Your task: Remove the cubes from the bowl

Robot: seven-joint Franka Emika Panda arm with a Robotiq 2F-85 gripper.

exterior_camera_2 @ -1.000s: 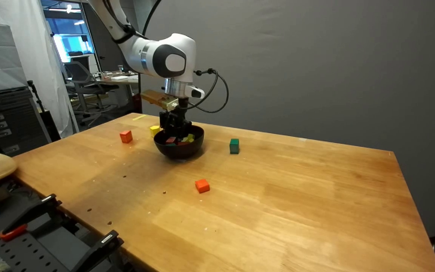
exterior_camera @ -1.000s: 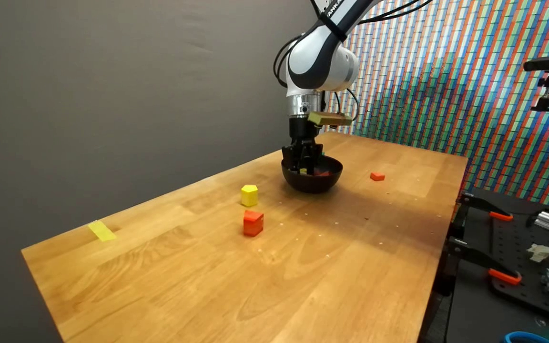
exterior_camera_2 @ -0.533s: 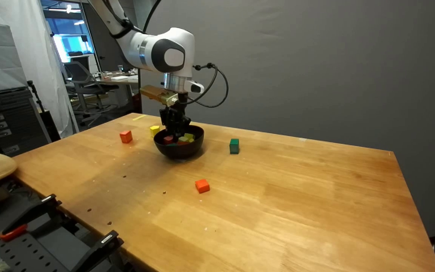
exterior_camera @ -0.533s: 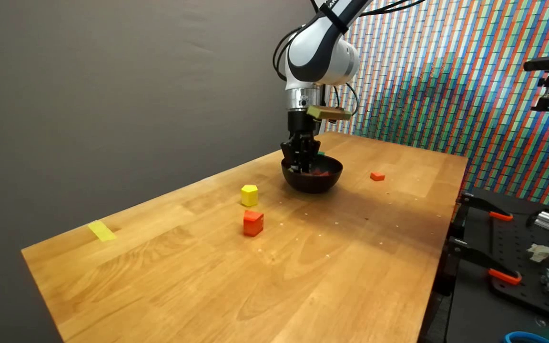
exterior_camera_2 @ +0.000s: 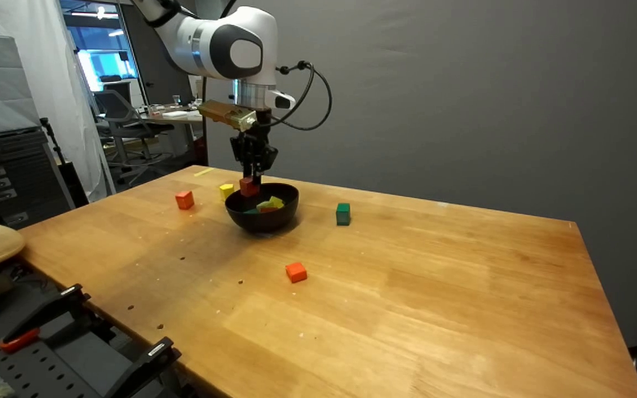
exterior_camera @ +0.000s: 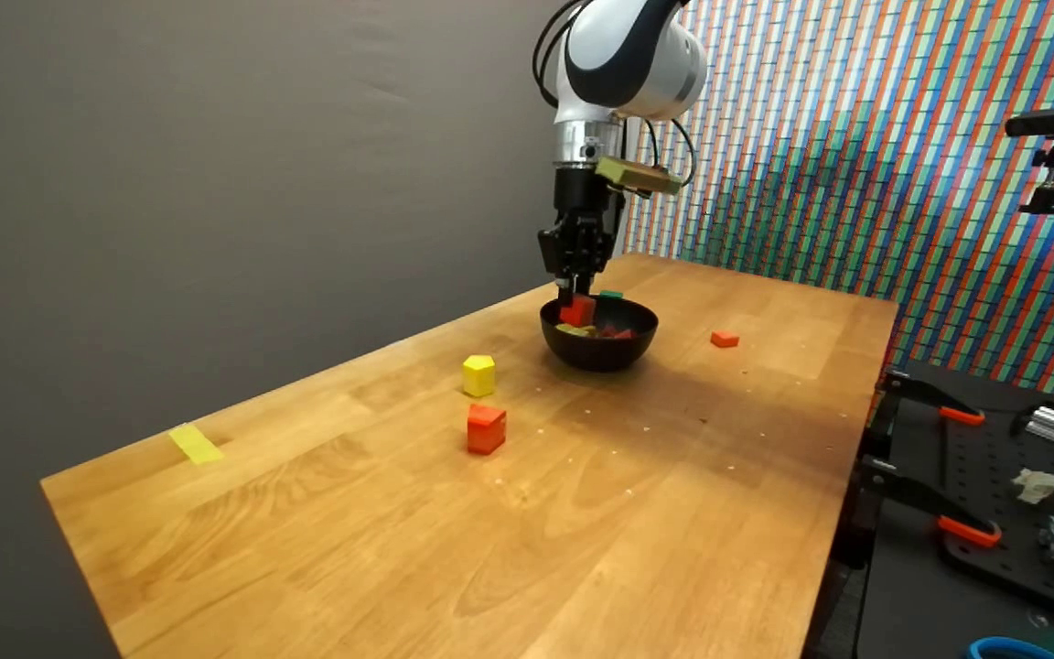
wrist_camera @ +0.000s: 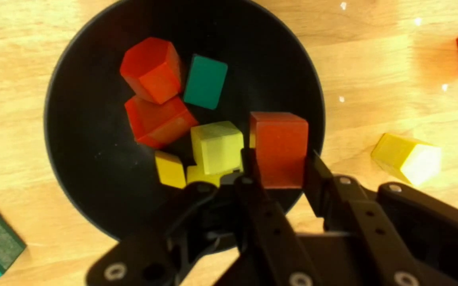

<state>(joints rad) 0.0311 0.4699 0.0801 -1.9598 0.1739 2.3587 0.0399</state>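
- a plain grey wall [exterior_camera_2: 490,121] stands behind the wooden table [exterior_camera_2: 434,309].
- in an exterior view, a backdrop of many-coloured tiles [exterior_camera: 865,165] rises past the table, and two black clamps [exterior_camera: 925,392] with orange ends show along the table's edge.
- in an exterior view, an office chair [exterior_camera_2: 118,110] and a white curtain [exterior_camera_2: 36,72] show beyond the table.
- a strip of yellow tape [exterior_camera: 196,443] lies flat near the edge of the table.
- the black bowl [exterior_camera: 598,355] sits upright on the table.
- below the white arm [exterior_camera: 614,55], the gripper [wrist_camera: 279,157] hangs over the bowl, pointing down.
- its fingers [wrist_camera: 319,182] pinch a red block [wrist_camera: 281,151], one on each side of it.
- that red block is over the inside of the bowl, off to one side; whether it touches the bowl cannot be told.
- in the wrist view, two further red blocks [wrist_camera: 149,67] lie close together in the bowl, with a green block [wrist_camera: 206,81] just beside them.
- also in the bowl, a yellow-green block [wrist_camera: 219,153] lies near the middle, with yellow blocks [wrist_camera: 170,170] beside it, one partly hidden.
- on the table outside the bowl, a tall yellow block [exterior_camera: 478,377] stands near a loose red block [exterior_camera: 487,429].
- in both exterior views, an orange-red block [exterior_camera_2: 296,272] lies on the table, apart from the bowl.
- a dark green block [exterior_camera_2: 343,214] stands on the table too.
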